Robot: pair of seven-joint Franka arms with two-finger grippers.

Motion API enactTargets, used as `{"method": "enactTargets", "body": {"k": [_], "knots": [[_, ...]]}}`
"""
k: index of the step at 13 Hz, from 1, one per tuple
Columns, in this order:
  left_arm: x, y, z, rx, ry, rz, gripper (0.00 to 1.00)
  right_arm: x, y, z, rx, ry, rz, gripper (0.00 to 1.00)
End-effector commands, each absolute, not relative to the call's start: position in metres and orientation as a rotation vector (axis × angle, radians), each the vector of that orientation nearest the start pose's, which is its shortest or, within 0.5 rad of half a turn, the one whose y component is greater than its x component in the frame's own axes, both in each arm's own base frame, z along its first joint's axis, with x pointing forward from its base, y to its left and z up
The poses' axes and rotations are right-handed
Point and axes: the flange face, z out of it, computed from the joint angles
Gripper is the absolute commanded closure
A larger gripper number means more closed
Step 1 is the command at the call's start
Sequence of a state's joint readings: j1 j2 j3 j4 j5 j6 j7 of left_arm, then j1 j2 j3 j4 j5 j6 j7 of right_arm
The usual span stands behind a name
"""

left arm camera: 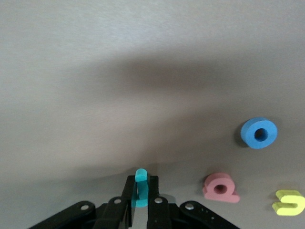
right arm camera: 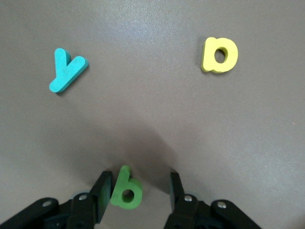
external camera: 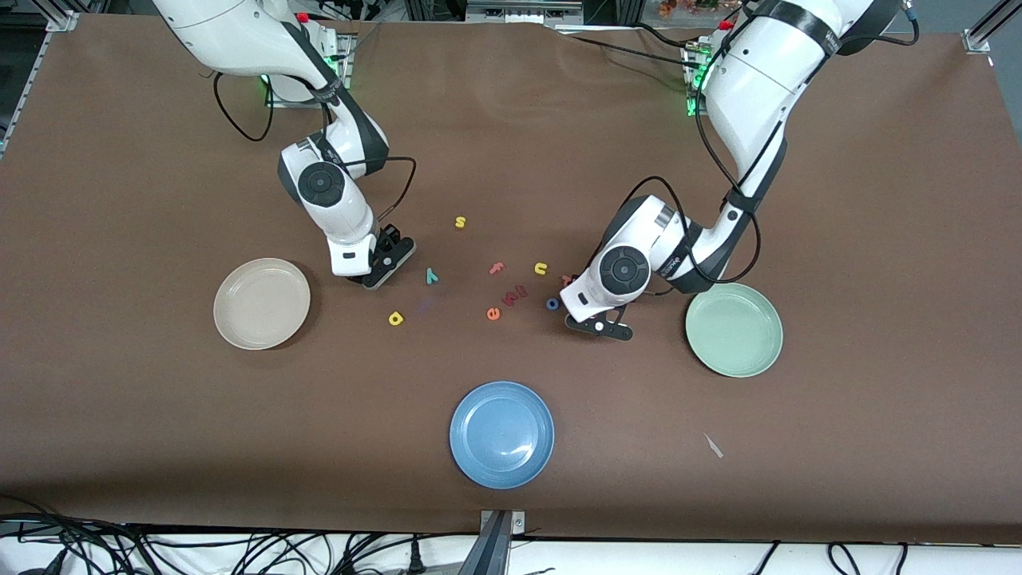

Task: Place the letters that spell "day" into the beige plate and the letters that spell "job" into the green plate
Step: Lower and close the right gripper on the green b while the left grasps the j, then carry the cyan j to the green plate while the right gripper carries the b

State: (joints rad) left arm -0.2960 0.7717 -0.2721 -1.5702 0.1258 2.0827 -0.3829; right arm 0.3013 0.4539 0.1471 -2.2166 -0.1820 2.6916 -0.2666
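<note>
My left gripper (left arm camera: 142,181) is shut on the teal j (left arm camera: 141,175), low over the table between the blue o (left arm camera: 259,133) and the green plate (external camera: 734,329). The pink b (left arm camera: 220,187) lies beside the o. Down at the table, my right gripper (right arm camera: 140,180) stands open around the green b (right arm camera: 126,193), and one finger touches the letter. The teal y (right arm camera: 66,70) and yellow d (right arm camera: 219,55) lie close by. The beige plate (external camera: 262,303) sits toward the right arm's end. In the front view the green b is hidden under my right gripper (external camera: 389,263).
A blue plate (external camera: 501,434) lies near the table's front edge. A yellow s (external camera: 460,222), pink f (external camera: 497,268), yellow u (external camera: 540,268), orange e (external camera: 493,314) and small red letters (external camera: 515,295) are scattered mid-table.
</note>
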Motion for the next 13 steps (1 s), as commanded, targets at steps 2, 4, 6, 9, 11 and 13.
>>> {"method": "enactTargets", "body": {"k": [2,4,6,9,11,13], "knots": [[0.594,-0.308,0.226,-3.022,0.267,0.389,1.00,0.495,0.248,0.172,-2.854,-1.358,-0.062,0.57],[0.601,-0.283,0.240,-3.004,0.274,0.428,1.00,0.494,0.250,0.172,-2.852,-1.359,-0.065,0.69],[0.607,-0.256,0.237,-2.963,0.243,0.461,1.00,0.493,0.250,0.171,-2.853,-1.358,-0.062,0.76],[0.618,-0.216,0.243,-2.877,0.292,0.473,1.00,0.492,0.251,0.171,-2.853,-1.357,-0.060,0.82],[0.629,-0.178,0.243,-2.892,0.337,0.500,1.00,0.492,0.251,0.171,-2.854,-1.357,-0.055,0.87],[0.637,-0.148,0.242,-2.907,0.402,0.521,1.00,0.493,0.251,0.173,-2.853,-1.362,-0.058,0.91]]}}
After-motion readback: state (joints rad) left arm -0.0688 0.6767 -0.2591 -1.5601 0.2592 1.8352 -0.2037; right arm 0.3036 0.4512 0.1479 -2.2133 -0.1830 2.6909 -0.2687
